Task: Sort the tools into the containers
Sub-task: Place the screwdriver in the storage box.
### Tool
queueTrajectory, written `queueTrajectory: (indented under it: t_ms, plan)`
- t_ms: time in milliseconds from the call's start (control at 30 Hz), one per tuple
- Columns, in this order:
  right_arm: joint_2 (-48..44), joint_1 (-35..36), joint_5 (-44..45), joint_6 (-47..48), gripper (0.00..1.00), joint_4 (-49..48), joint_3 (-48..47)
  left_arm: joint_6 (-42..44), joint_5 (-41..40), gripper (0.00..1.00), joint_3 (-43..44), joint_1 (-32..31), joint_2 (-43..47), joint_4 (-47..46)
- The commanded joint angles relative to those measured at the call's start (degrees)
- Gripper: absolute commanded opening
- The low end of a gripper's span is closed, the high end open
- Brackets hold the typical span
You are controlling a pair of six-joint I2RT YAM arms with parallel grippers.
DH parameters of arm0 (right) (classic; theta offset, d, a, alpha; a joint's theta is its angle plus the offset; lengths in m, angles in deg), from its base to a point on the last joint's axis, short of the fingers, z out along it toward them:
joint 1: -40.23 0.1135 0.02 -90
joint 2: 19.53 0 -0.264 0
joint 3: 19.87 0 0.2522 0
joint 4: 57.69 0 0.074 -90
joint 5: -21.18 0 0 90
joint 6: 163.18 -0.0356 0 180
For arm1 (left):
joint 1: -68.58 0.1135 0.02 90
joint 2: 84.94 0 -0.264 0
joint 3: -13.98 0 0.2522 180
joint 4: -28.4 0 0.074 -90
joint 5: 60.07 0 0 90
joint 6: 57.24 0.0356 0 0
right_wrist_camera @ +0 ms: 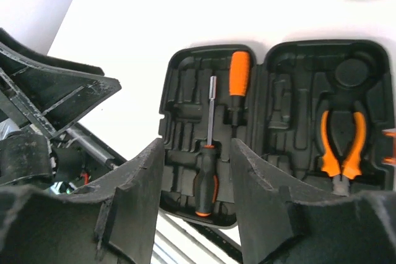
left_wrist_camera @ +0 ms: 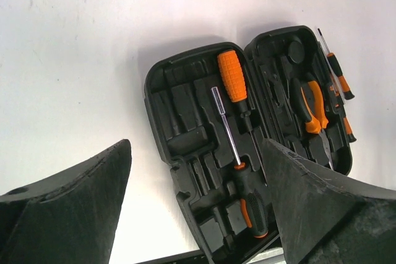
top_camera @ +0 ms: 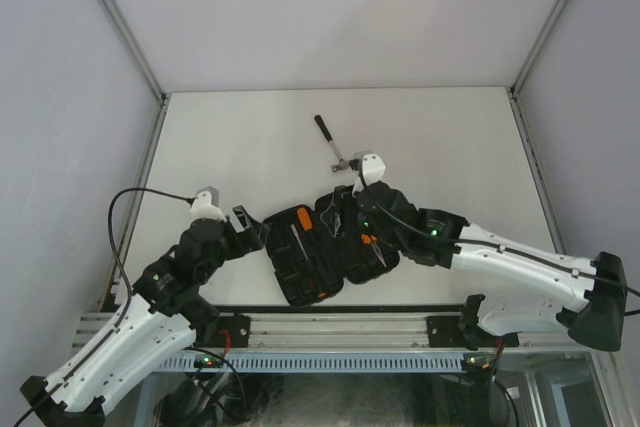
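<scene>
- The tool case (left_wrist_camera: 179, 100) lies open by the table's (top_camera: 230, 147) near edge, midway along it. A black-handled screwdriver (right_wrist_camera: 210, 140) and an orange-handled driver (right_wrist_camera: 239, 75) sit in its left half, the pliers (right_wrist_camera: 342, 140) in its right half, and slim screwdrivers (left_wrist_camera: 337, 69) at that half's outer edge.
- The hammer (top_camera: 332, 142) lies loose beyond the case, toward the table's middle; it and the slim screwdrivers are probably the pieces left to sort.
- The left gripper (left_wrist_camera: 197, 153) hovers just left of the case, jaws wide and empty.
- The right gripper (right_wrist_camera: 198, 146) hangs over the case, jaws apart and holding nothing.
- The table is plain white, with pale walls around it.
</scene>
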Motion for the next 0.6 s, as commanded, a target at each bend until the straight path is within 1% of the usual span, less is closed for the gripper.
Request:
queueTrajectory:
  t_ms: [0,100,133,167,233,267,333,433,500,567]
  plan:
    - [-5.8,0.1,7.0,2.6,0.48,-5.2,4.0,2.7,-0.8,0.9,3.6,0.5,-0.6,-1.1]
    - [-9.7,-2.1,4.9,3.4,0.51,-4.1,5.7,2.9,-0.6,0.9,3.9,0.7,-0.6,-1.4]
    - [-11.2,-2.7,4.9,3.5,0.54,-3.7,6.6,3.0,-0.6,0.9,4.1,0.7,-0.7,-1.5]
    - [-12.7,-3.2,4.8,3.2,0.58,-3.2,7.6,3.1,-0.4,0.9,4.2,0.7,-0.7,-1.6]
    - [-15.7,-4.6,5.3,1.0,0.77,-2.2,9.9,3.1,-0.2,0.9,4.2,0.7,-1.1,-1.7]
    - [-17.3,-5.2,5.0,0.1,0.84,-2.6,11.3,3.0,0.0,0.91,4.3,0.8,-1.4,-1.7]
    - [-21.0,-6.6,3.7,-0.6,0.92,-4.2,14.3,2.9,0.2,0.91,4.4,0.8,-1.8,-1.9]
    - [-24.3,-8.5,2.3,-0.7,1.0,-5.4,17.5,2.9,0.4,0.92,4.6,0.8,-2.5,-2.4]
    - [-25.4,-9.7,3.1,-1.4,1.0,-4.5,18.2,2.9,0.5,0.94,4.8,0.9,-3.0,-2.8]
    - [-25.8,-10.3,4.6,-2.6,1.0,-3.6,18.4,2.9,0.4,0.99,5.2,1.1,-3.5,-3.0]
